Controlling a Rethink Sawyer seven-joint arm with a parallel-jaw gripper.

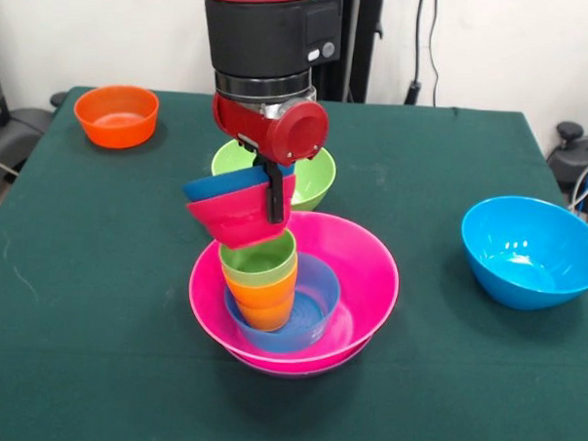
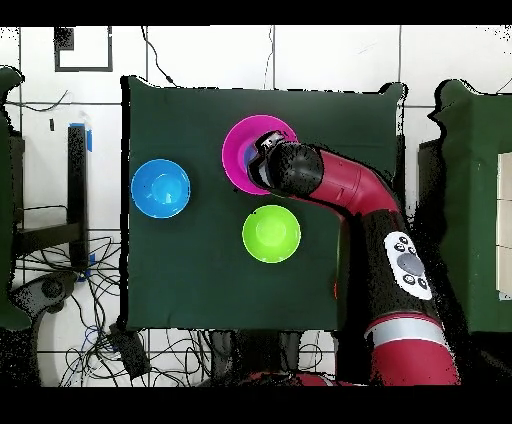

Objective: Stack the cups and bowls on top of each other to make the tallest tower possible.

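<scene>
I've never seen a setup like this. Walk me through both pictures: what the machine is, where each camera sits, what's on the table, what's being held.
The machine is a red and black robot arm with a gripper at its tip.

One picture is taken from across the table, facing the robot. The other looks straight down, with the robot's base at the bottom, so its sides are turned round against the first.

On the green table stands a tower: a pink bowl holding a small blue bowl, with an orange cup and a green cup nested in it. Standing apart are a lime bowl, a sky-blue bowl and an orange bowl.

The gripper holds a red bowl with a dark-blue bowl nested in it, tilted just above the green cup.
</scene>
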